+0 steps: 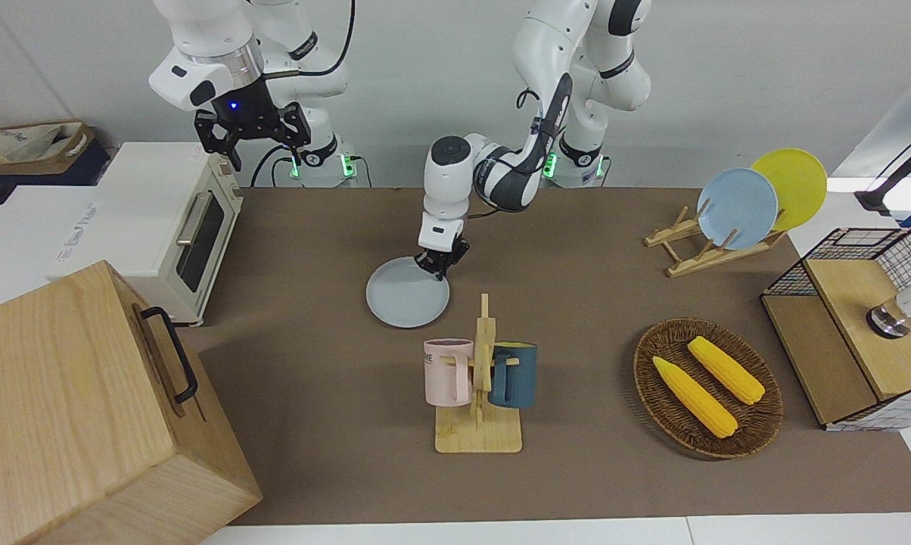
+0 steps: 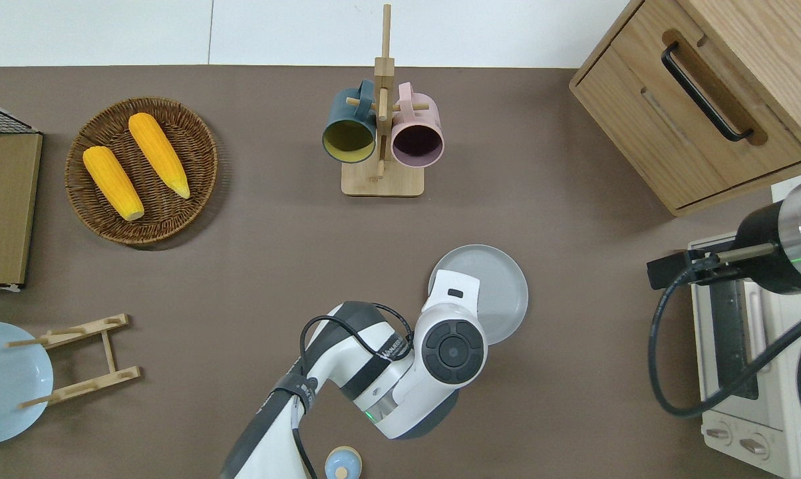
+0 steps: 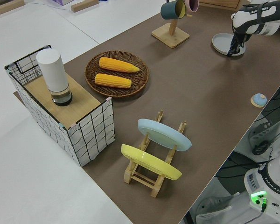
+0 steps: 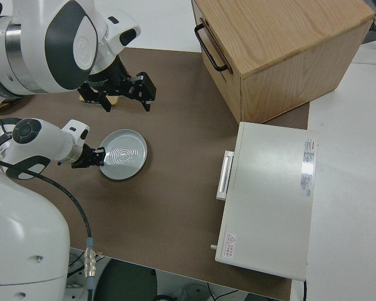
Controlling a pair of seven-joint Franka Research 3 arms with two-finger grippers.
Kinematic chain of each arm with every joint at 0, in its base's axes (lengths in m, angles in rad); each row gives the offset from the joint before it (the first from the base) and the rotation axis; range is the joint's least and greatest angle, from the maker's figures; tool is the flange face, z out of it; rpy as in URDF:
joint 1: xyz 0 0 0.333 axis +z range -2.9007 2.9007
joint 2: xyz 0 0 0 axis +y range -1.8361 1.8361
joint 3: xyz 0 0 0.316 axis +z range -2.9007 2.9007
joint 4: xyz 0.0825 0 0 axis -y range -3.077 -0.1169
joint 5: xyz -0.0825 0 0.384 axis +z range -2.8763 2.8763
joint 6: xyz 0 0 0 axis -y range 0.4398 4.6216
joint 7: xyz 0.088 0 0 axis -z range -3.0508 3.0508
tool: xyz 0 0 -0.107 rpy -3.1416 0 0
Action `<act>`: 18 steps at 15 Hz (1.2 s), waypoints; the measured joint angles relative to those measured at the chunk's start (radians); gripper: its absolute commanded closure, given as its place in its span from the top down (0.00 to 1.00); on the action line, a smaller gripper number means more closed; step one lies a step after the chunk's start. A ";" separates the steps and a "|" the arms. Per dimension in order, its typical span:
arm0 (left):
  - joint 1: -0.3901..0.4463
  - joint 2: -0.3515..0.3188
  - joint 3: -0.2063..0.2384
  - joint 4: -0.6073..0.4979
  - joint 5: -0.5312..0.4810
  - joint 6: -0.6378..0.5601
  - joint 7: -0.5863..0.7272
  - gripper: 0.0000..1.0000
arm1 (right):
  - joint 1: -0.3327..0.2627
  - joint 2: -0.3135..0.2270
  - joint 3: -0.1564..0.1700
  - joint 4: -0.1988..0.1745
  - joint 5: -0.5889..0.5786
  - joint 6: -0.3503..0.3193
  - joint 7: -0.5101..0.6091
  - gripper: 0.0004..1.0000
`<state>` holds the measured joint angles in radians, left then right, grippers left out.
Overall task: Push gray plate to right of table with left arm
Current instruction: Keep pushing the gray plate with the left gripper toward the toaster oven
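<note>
Wooden drawer box (image 1: 85, 409) sits nearest the front camera, at the right arm's end of the table (image 1: 334, 454). From there we see the gray plate (image 1: 406, 295) flat on the table, mid-table, nearer to the robots than the mug rack (image 1: 480, 393) with its 2 mugs. Left gripper (image 1: 440, 265) is down at the plate's rim, on the edge toward the left arm's end; the jaws are shut, but we can't tell whether they hold anything thin. Right gripper (image 1: 253, 132) is parked, jaws spread wide, holding nothing. Toaster oven (image 1: 169, 227) sits beside the drawer box, nearer to the robots.

Overhead: left arm (image 2: 400, 372) covers part of the gray plate (image 2: 500, 286); corn basket (image 2: 141, 169) is well apart, toward the left arm's end.

Left side view: plate rack (image 3: 154, 158) holds 2 plates, 1 sky-blue, 1 yellow; gray plate (image 3: 224, 43) is at the top of the view.

Right side view: left gripper (image 4: 94, 157) touches the rim of the gray plate (image 4: 124, 153).
</note>
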<state>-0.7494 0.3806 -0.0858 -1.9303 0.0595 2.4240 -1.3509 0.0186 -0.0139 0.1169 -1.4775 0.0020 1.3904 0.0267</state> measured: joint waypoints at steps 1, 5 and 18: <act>-0.011 0.004 0.000 0.006 0.000 0.000 -0.011 0.00 | 0.000 0.000 0.000 0.000 0.000 0.000 0.000 0.98; -0.047 0.018 0.000 0.026 0.000 -0.001 -0.034 0.00 | 0.000 0.000 0.000 0.000 0.000 0.000 0.000 0.98; -0.110 0.130 0.000 0.192 0.056 -0.024 -0.118 0.00 | 0.000 0.000 0.000 0.000 0.000 0.000 0.000 0.98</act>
<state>-0.8594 0.5107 -0.0857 -1.7384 0.1159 2.3996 -1.4690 0.0186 -0.0139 0.1169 -1.4775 0.0020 1.3904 0.0267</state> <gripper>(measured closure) 0.960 0.013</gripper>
